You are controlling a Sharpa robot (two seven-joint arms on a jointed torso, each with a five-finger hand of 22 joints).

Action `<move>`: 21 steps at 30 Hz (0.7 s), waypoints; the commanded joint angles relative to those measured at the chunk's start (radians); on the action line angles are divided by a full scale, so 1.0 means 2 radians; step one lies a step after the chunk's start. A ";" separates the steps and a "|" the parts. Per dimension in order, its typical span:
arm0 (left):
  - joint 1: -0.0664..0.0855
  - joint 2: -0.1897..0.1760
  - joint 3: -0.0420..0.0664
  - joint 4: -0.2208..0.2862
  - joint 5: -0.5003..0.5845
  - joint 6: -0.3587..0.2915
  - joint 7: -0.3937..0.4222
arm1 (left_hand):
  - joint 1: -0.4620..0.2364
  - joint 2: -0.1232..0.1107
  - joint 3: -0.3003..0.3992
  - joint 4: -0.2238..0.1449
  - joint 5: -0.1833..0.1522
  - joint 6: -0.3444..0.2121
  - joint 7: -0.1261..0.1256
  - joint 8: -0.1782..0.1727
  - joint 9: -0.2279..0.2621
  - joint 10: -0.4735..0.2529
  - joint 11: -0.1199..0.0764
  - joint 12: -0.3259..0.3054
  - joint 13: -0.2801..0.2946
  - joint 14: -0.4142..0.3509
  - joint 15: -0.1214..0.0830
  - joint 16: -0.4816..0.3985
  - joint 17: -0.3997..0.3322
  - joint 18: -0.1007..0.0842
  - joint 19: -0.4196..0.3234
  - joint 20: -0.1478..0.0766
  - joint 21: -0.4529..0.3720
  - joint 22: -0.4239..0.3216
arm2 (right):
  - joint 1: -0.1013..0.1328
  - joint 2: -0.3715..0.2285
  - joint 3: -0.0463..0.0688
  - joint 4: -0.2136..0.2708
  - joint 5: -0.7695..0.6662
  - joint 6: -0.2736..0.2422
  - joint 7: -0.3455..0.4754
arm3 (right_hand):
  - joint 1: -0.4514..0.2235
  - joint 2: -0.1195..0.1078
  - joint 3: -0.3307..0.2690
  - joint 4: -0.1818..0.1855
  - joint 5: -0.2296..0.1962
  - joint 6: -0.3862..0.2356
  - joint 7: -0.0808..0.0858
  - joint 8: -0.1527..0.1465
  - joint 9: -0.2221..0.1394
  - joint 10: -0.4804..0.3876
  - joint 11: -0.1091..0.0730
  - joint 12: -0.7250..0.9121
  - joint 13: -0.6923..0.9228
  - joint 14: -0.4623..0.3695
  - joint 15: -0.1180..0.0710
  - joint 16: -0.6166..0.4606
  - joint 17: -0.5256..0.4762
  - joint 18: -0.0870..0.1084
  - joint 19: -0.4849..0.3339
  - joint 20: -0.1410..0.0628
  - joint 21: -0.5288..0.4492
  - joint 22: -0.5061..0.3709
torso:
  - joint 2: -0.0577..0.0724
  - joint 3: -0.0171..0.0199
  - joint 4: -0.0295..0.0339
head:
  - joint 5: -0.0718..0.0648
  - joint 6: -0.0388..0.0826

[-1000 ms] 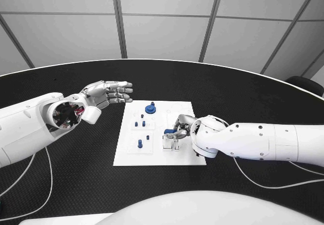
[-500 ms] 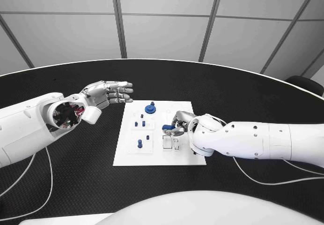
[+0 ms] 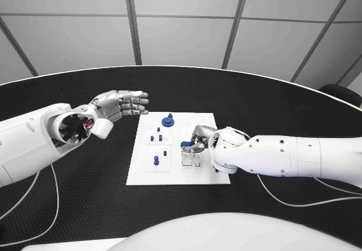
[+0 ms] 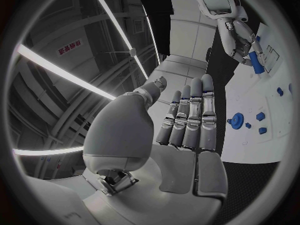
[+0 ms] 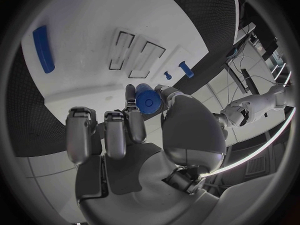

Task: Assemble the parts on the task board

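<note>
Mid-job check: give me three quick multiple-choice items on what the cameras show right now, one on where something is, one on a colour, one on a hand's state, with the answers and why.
1. Where is the left hand?
A. Raised beside the task board's far left corner
B. Pressing on the board's middle
C. Resting on the right arm

2. What colour is the part in the right hand?
A. Red
B. Blue
C. Yellow

3. What is the left hand's state?
A. Gripping a part
B. Holding nothing, fingers extended
C. Fist pressed on the table

Answers:
1. A: the head view shows it off the task board, clear of the white plate.
2. B: the right wrist view shows a blue cylinder pinched at the fingertips.
3. B: the left wrist view shows a bare palm and straight fingers.
</note>
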 commanded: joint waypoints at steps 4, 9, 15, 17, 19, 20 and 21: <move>0.000 0.000 0.000 0.000 0.000 0.000 0.000 | -0.003 0.000 0.001 0.003 -0.002 -0.004 0.000 -0.001 -0.001 -0.003 0.000 0.002 -0.001 -0.003 0.000 -0.002 0.001 0.006 0.002 0.000 -0.003 0.000 | 0.000 0.002 0.000 -0.004 0.000 0.008 0.000 | 0.001 0.003 0.003 0.000 0.003 0.001 0.000 0.002 0.001 0.010 -0.004 0.002 0.088 0.052 -0.004 0.003 0.131 -0.003 0.050 -0.003 0.002 0.125 | 0.000 -0.0005 0.0004 | -0.002 0.000; 0.000 0.000 0.000 0.000 0.000 0.000 0.000 | -0.003 0.000 0.001 0.003 -0.002 -0.004 0.000 -0.001 -0.001 -0.003 0.000 0.002 -0.001 -0.003 0.000 -0.002 0.001 0.006 0.002 0.000 -0.003 0.000 | 0.000 0.003 -0.001 -0.005 0.000 0.013 0.000 | 0.001 0.004 0.003 0.000 0.003 0.001 0.000 0.002 0.001 0.010 -0.004 0.002 0.088 0.052 -0.004 0.003 0.131 -0.003 0.050 -0.003 0.002 0.125 | 0.000 -0.0003 0.0003 | -0.001 0.000; 0.000 0.000 0.000 0.000 0.000 0.002 -0.001 | -0.003 0.000 0.001 0.003 -0.002 -0.004 0.000 -0.001 -0.001 -0.003 0.000 0.002 -0.001 -0.004 0.000 -0.002 0.001 0.006 0.002 0.000 -0.004 -0.001 | 0.000 0.007 -0.001 -0.009 0.000 0.017 0.000 | 0.001 0.004 0.003 0.000 0.003 0.001 0.000 0.002 0.001 0.010 -0.004 0.002 0.088 0.052 -0.004 0.003 0.131 -0.003 0.050 -0.003 0.002 0.126 | 0.000 -0.0005 0.0006 | -0.002 0.000; 0.000 0.000 0.000 0.000 0.000 0.002 -0.001 | -0.003 0.000 0.000 0.004 -0.002 -0.005 0.000 -0.002 -0.001 -0.003 0.000 0.002 -0.001 -0.004 0.000 -0.002 0.001 0.006 0.002 0.001 -0.004 -0.001 | 0.000 0.008 -0.001 -0.010 0.000 0.019 0.000 | 0.001 0.004 0.003 0.000 0.003 0.001 0.000 0.002 0.001 0.010 -0.004 0.002 0.088 0.052 -0.004 0.003 0.131 -0.003 0.050 -0.003 0.002 0.126 | 0.000 -0.0005 0.0004 | -0.002 0.000; 0.000 -0.001 0.000 0.000 0.000 0.002 -0.001 | -0.003 0.000 0.000 0.004 -0.002 -0.005 0.000 -0.002 -0.001 -0.003 0.000 0.002 -0.001 -0.004 0.000 -0.002 0.001 0.006 0.002 0.001 -0.004 -0.001 | -0.001 0.008 -0.001 -0.011 0.000 0.021 0.000 | 0.001 0.004 0.003 0.000 0.003 0.001 0.000 0.002 0.001 0.010 -0.004 0.002 0.088 0.052 -0.004 0.003 0.131 -0.003 0.050 -0.003 0.002 0.126 | 0.000 -0.0005 0.0004 | -0.002 0.000; 0.000 -0.001 0.000 0.000 0.000 0.002 -0.002 | -0.003 0.000 0.000 0.004 -0.002 -0.005 0.000 -0.002 -0.001 -0.003 0.000 0.002 -0.001 -0.004 0.000 -0.002 0.001 0.006 0.002 0.001 -0.004 -0.001 | -0.001 0.009 -0.001 -0.011 0.000 0.022 0.000 | 0.001 0.004 0.003 0.000 0.003 0.001 0.000 0.002 0.001 0.010 -0.004 0.002 0.088 0.052 -0.004 0.003 0.131 -0.003 0.050 -0.003 0.002 0.126 | 0.000 -0.0005 0.0004 | -0.002 0.000; 0.000 -0.001 0.000 0.000 0.000 0.003 -0.002 | -0.003 0.000 0.000 0.004 -0.002 -0.005 0.000 -0.002 -0.001 -0.003 0.000 0.002 -0.001 -0.004 0.000 -0.002 0.001 0.006 0.002 0.001 -0.004 -0.001 | -0.001 0.009 -0.001 -0.012 0.000 0.022 0.000 | 0.001 0.004 0.003 0.000 0.003 0.001 0.000 0.002 0.001 0.010 -0.004 0.002 0.088 0.052 -0.004 0.003 0.131 -0.003 0.050 -0.003 0.002 0.126 | 0.000 -0.0004 0.0004 | -0.002 0.000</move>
